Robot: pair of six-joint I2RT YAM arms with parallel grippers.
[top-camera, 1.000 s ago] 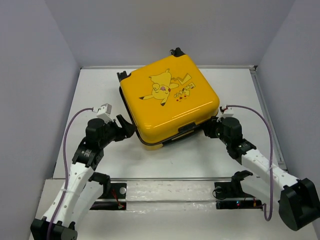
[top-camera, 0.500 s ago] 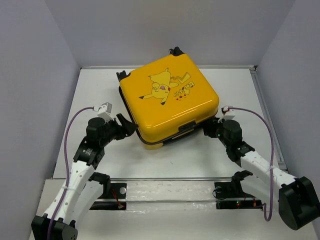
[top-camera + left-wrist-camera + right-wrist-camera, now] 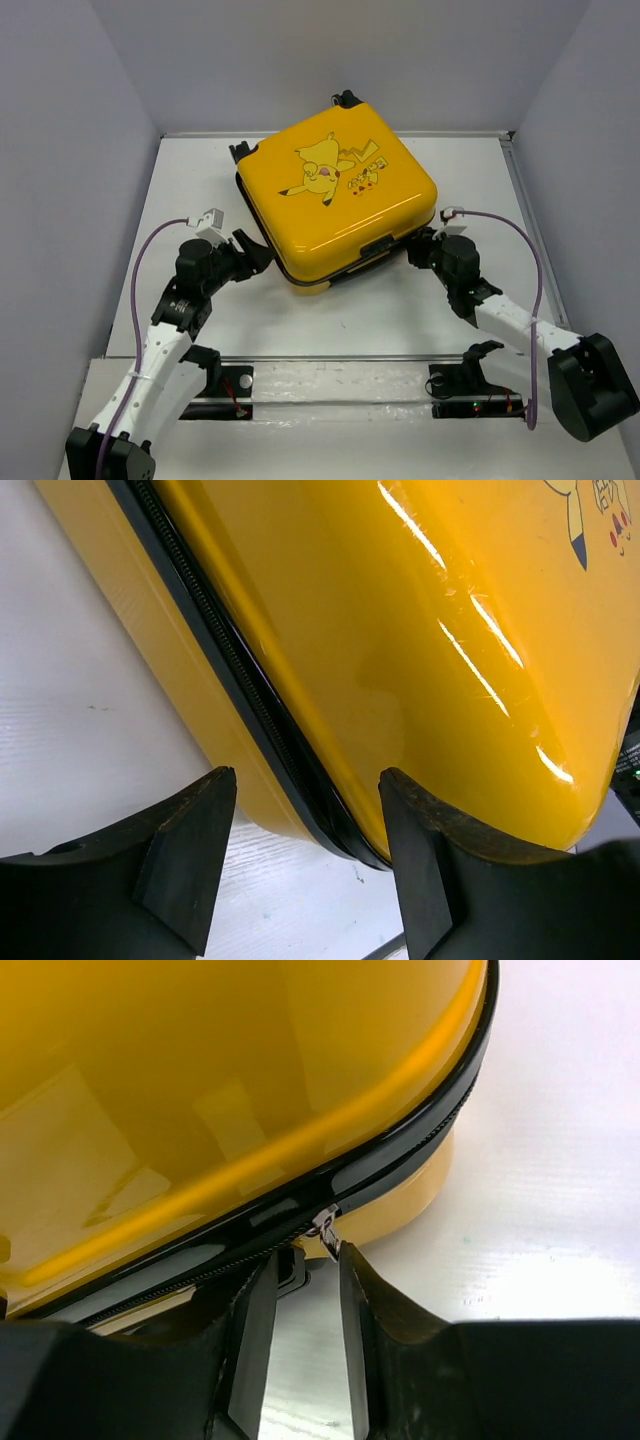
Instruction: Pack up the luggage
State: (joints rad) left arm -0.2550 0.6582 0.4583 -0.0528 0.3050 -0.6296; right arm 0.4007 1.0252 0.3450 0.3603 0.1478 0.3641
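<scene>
**Q.** Where is the luggage (image 3: 335,200), and what has just changed?

**A.** It lies shut, print (image 3: 328,172) upward, set cornerwise on the bench (image 3: 200,180), toward 12 o'clock of centre. Within the last second it has slid and turned slightly toward 12 o'clock. The right arm has pressed in after it from 4 o'clock. With the lid down and no contents in view, the step in hand is judged to be running the zipper (image 3: 240,690). The drift suggests the case moves under a push unless it is braced.

**Q.** How do the fingers stand?

**A.** The right fingers (image 3: 250,1340), at the case's 4 o'clock corner, leave only a narrow gap. The metal pull (image 3: 325,1228) sits at their tips and touches one, but it is not seen to be clamped. The left fingers (image 3: 190,850), at 8 o'clock, are spread wide. The seam edge lies just beyond their tips, and they hold nothing.

**Q.** What are the materials and shapes?

**A.**
- **Shell:** hard, glossy yellow, with rounded corners and streaked highlights. It is probably slippery to grip.
- **Seam:** a black ribbed zipper band runs between the two halves.
- **Wheels:** black wheels (image 3: 345,99) project at 12 and 10 o'clock.
- **Bench:** white, matt and faintly grained.
</scene>
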